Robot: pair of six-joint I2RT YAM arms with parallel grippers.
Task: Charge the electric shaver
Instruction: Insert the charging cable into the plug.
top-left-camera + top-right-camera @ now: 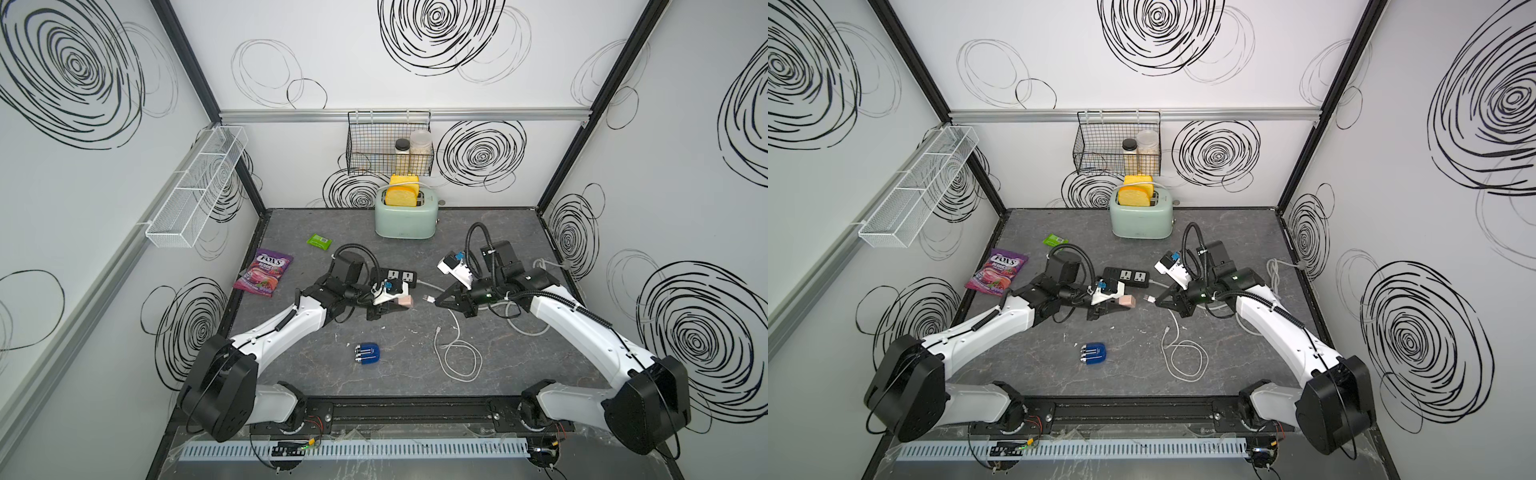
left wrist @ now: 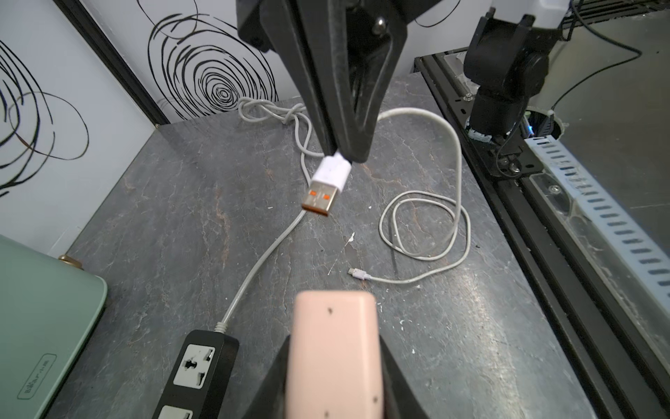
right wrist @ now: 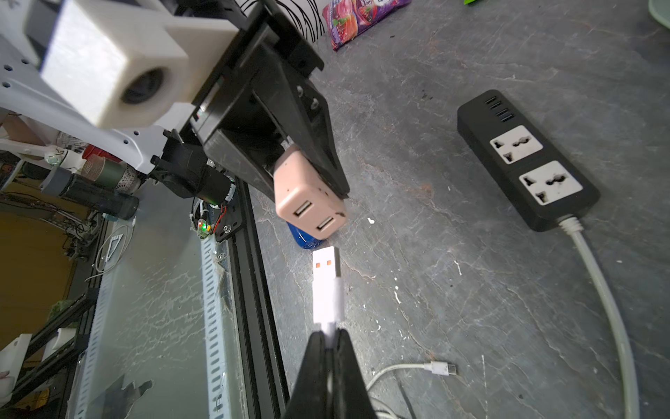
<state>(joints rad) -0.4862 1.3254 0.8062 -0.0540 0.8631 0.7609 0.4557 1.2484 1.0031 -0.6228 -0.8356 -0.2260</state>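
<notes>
Electric shaver (image 1: 368, 353) lies free, FOX'S bag (image 1: 264, 277) apart; left gripper (image 1: 395, 306) clamps adapter (image 3: 308, 196), right gripper (image 3: 329, 339) pinches plug (image 3: 326, 279).

Robotics laboratory test cell. White wall panels (image 1: 332, 41) printed with black swirls enclose a dark, stone-patterned tabletop (image 1: 415, 374); a left arm (image 1: 282, 328) and a right arm (image 1: 582, 320) are mounted on a black rail (image 1: 407, 410) along its front edge, with bare wiring (image 1: 314, 426) beneath. Household props — a mint-green toaster (image 1: 405, 224), a hanging wire basket (image 1: 365, 153), a sweets bag (image 1: 264, 272) — furnish the bench.

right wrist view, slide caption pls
Right gripper holds a USB plug just short of the pink adapter in the left gripper.
</notes>
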